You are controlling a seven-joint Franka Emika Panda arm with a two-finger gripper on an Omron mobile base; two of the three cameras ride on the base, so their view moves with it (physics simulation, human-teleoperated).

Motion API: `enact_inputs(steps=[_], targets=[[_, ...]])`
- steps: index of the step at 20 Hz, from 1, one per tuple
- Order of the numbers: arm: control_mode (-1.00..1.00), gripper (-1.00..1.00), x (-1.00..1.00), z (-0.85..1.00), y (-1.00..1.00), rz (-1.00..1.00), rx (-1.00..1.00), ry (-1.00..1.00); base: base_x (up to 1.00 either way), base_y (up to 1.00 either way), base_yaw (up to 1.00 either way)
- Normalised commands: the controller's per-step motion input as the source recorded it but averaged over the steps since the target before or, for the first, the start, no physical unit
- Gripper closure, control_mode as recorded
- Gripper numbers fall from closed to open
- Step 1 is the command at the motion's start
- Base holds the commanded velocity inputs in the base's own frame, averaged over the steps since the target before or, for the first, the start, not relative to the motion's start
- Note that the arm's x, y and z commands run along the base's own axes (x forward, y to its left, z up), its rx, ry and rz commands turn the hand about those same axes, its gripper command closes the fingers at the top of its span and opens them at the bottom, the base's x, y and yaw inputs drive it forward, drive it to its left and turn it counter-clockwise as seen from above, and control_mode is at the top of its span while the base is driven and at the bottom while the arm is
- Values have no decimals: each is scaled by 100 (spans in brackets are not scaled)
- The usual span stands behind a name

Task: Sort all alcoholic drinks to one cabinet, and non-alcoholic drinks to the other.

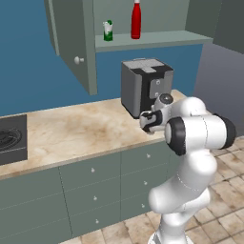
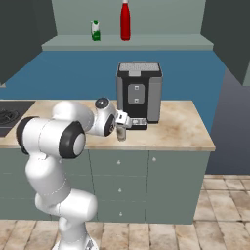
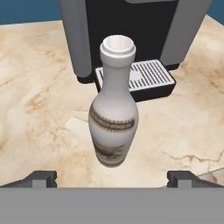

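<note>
Two soft drinks, tall red bottle (image 1: 136, 20) and small green-and-white carton (image 1: 108, 31), already shelved in open grey-green cabinet (image 1: 74, 38). Pale grey-beige bottle (image 3: 113, 107) near black coffee machine (image 2: 138, 90) on counter (image 1: 71, 131), claw (image 3: 112, 177) spread wide, probably lined up for grabbing.

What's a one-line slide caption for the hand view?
Open jaws flank a pale bottle standing upright on the marble counter in front of the coffee machine.

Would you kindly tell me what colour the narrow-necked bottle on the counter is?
Pale grey-beige bottle with a darker patterned band; clearest in the hand view.
</note>
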Motion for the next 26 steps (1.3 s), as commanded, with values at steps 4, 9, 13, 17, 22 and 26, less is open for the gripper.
enact_inputs(steps=[4, 9, 13, 17, 22, 26], targets=[[-100, -100, 13, -7, 0, 0, 0, 0, 0, 0, 0], [-100, -100, 12, -8, 0, 0, 0, 0, 0, 0, 0], [-100, -100, 12, -6, -1, 0, 0, 0, 0, 0, 0], [-100, -100, 11, -4, -3, 0, 0, 0, 0, 0, 0], [-100, -100, 13, -4, -4, 0, 0, 0, 0, 0, 0], [-100, -100, 13, -5, -3, 0, 0, 0, 0, 0, 0]])
